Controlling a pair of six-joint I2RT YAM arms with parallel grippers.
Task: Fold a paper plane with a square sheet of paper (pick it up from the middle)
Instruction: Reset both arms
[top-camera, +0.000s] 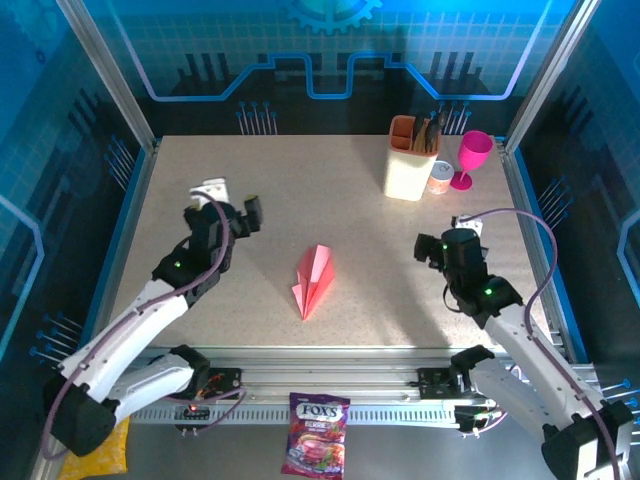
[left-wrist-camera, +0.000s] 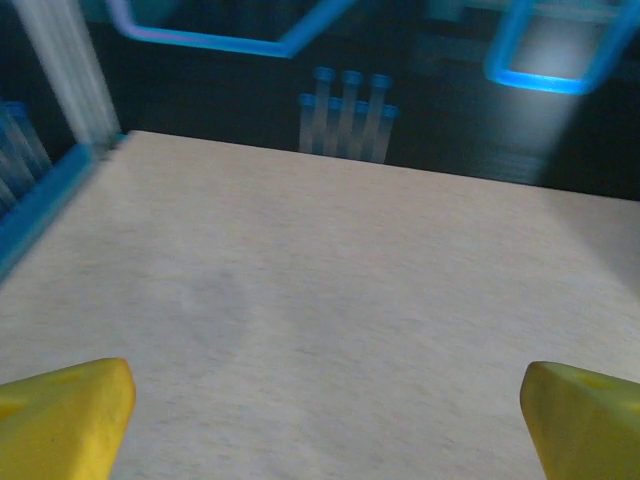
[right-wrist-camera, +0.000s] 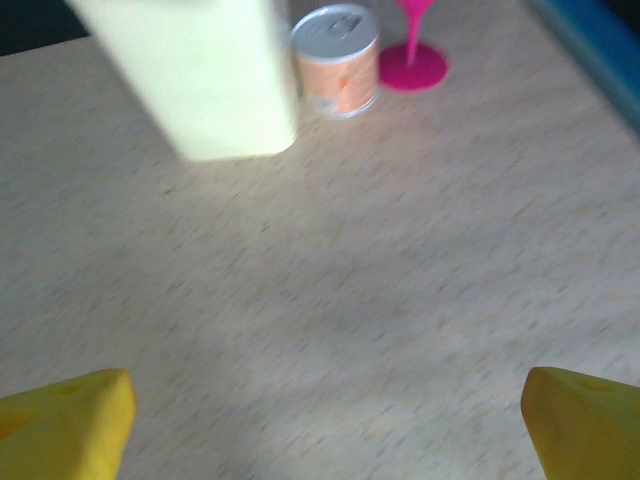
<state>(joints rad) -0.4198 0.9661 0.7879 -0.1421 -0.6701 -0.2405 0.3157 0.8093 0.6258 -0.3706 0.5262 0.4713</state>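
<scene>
while lying free as paper plane (top-camera: 313, 280) between left gripper (left-wrist-camera: 325, 425) and right gripper (right-wrist-camera: 325, 425), both spread wide, risks unfolding if clipped by either.

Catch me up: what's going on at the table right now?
The paper plane lies folded on the middle of the table, and nothing is touching it. The left gripper is to its left and the right gripper to its right. Both are open and empty, over bare tabletop. In the far right corner stand a cream holder, a small can and a magenta goblet, untouched.
</scene>
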